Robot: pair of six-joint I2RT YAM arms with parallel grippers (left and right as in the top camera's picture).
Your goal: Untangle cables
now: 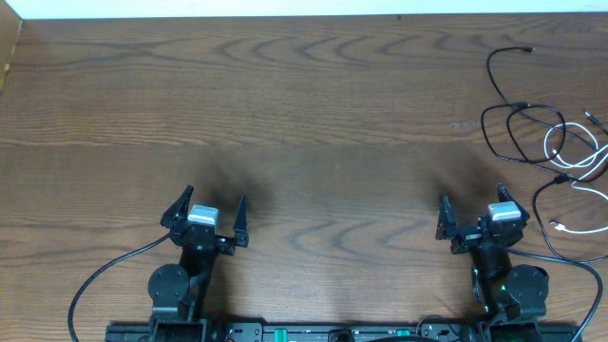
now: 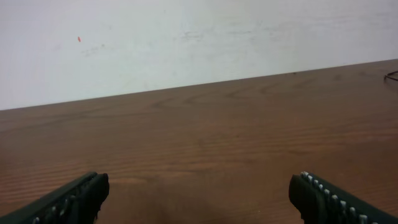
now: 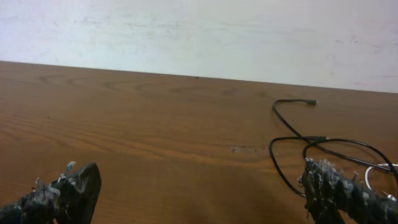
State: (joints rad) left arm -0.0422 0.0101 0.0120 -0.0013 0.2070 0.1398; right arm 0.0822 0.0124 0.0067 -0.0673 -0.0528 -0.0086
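The black cable (image 1: 518, 114) lies in loops at the far right of the table, crossed with the shorter white cable (image 1: 570, 152). In the right wrist view the black cable (image 3: 292, 134) loops ahead and to the right, and a bit of the white cable (image 3: 372, 171) shows at the right edge. My left gripper (image 1: 207, 211) is open and empty at the front left, far from the cables; it also shows in its wrist view (image 2: 199, 193). My right gripper (image 1: 472, 211) is open and empty, just in front of the tangle; its fingers show in its wrist view (image 3: 199, 186).
The wooden table (image 1: 304, 114) runs to a white wall (image 3: 199, 31) at the back. Thick black arm cables trail at the front left (image 1: 100, 280) and front right (image 1: 579, 261). The table's right edge lies close to the tangle.
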